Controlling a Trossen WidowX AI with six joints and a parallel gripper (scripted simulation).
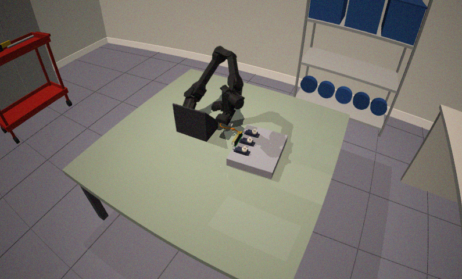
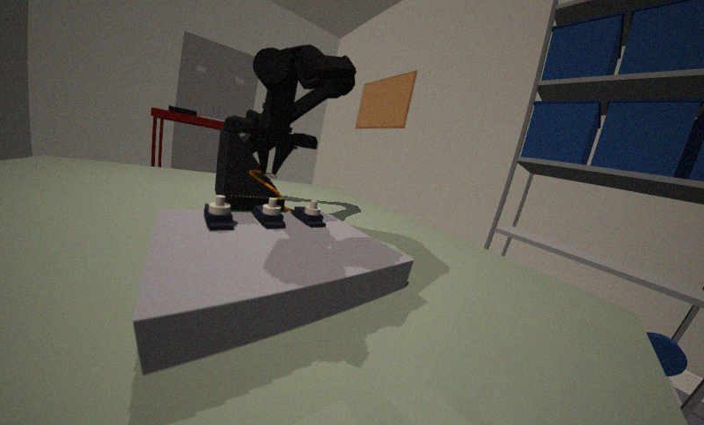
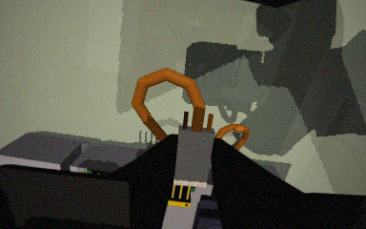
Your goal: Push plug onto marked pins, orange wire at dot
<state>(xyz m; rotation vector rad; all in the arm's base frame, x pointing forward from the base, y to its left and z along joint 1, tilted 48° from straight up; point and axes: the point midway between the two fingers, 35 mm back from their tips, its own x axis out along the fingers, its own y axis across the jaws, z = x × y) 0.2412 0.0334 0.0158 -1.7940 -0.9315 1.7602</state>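
My gripper [image 1: 230, 124] [image 2: 271, 174] [image 3: 194, 143] is shut on the grey plug, above the table on the robot's side of the holder. The plug [image 3: 194, 152] stands between the fingertips in the wrist view, with orange and darker wires at its upper end. The orange lead [image 1: 229, 128] [image 2: 265, 181] [image 3: 166, 76] loops from it toward the holder. The pale holder [image 1: 250, 167] [image 2: 202, 263] carries three dark servos. The pin row [image 1: 237, 139] [image 2: 247, 197] runs along its edge. In the wrist view, three gold pins [image 3: 181, 192] and a yellow band [image 3: 176, 203] show just below the plug; contact cannot be told.
The black arm base [image 1: 192, 122] stands beside the holder. Servos [image 1: 249, 140] [image 2: 219, 210] with white horns rise close to the pin row. A red cart [image 1: 32, 102] and a shelf rack [image 1: 350, 65] stand beyond the green table [image 1: 157, 179].
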